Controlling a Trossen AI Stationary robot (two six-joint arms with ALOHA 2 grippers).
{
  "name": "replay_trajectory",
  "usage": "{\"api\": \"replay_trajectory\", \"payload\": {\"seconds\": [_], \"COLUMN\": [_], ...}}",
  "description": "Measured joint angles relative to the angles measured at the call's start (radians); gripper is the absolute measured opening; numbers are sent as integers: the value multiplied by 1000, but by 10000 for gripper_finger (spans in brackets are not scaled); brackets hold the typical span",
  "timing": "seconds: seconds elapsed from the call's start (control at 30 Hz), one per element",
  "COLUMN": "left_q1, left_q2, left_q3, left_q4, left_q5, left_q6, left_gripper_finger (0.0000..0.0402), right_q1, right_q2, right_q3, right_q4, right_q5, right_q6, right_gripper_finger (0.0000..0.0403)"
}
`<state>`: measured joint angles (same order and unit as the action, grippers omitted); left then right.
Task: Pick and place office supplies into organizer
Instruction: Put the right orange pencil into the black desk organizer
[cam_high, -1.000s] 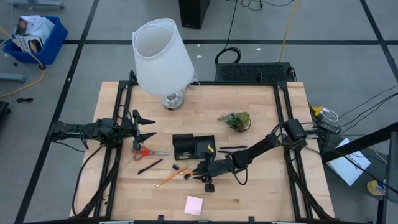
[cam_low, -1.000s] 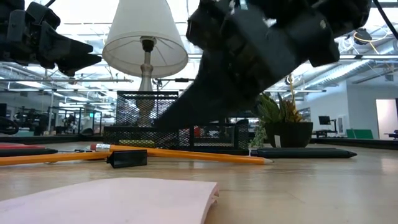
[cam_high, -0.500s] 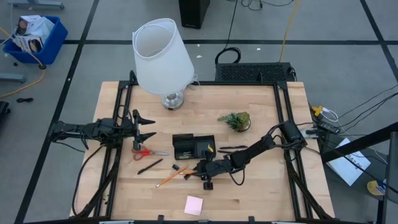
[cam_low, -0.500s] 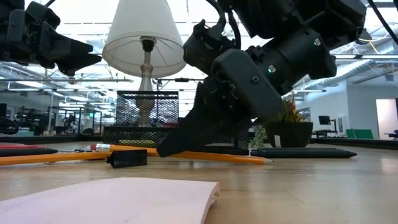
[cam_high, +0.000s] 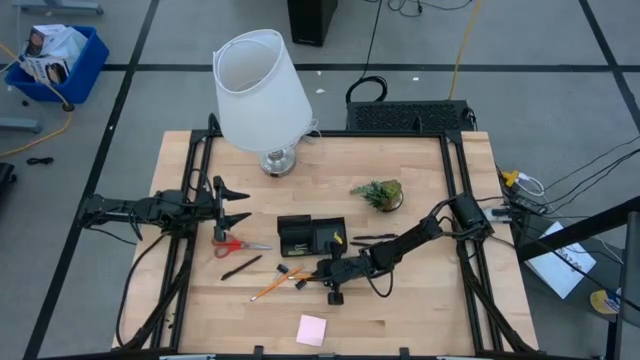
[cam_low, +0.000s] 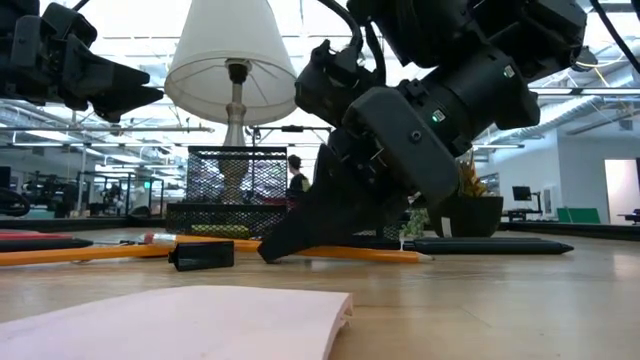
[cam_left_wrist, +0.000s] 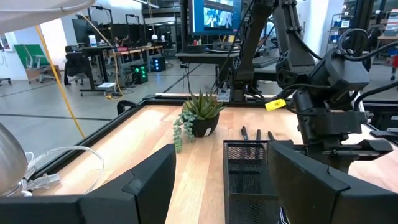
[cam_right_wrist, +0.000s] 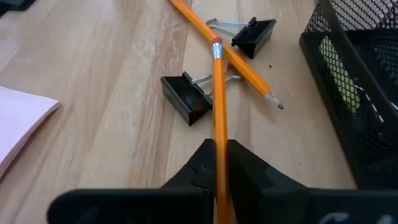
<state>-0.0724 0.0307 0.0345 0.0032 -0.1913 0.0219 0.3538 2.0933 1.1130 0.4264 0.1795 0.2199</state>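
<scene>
pencil pinched between right fingers, beside organizer

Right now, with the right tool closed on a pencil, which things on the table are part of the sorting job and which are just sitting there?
Job items:
- pencil in the right tool
- second pencil
- binder clips
- scissors
- black pens
- pink sticky-note pad
- mesh organizer

Just lying about:
- white lamp
- small plant
</scene>
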Motion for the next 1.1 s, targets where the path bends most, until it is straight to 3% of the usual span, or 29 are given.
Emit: {"api": "replay_trajectory", "payload": {"seconds": [0.27,0.5,0.8,1.1], "left_q1": [0,0,0,0], "left_q2": [0,0,0,0], "left_q3": [0,0,0,0], "left_q4": [0,0,0,0], "left_q5": [0,1,4,3], "left_q6": [0,0,0,0], "left_gripper_finger": [255,255,255,255], "right_q1": [-13,-42,-92,-192], "right_q2": [0,-2,-4,-4], "right_q3": [0,0,0,0], "right_q4": [112,242,488,685], "right_q5": [1,-28,-45,-51], "right_q6": [-8,-43,-163,-298], "right_gripper_finger": [41,16,36,18]}}
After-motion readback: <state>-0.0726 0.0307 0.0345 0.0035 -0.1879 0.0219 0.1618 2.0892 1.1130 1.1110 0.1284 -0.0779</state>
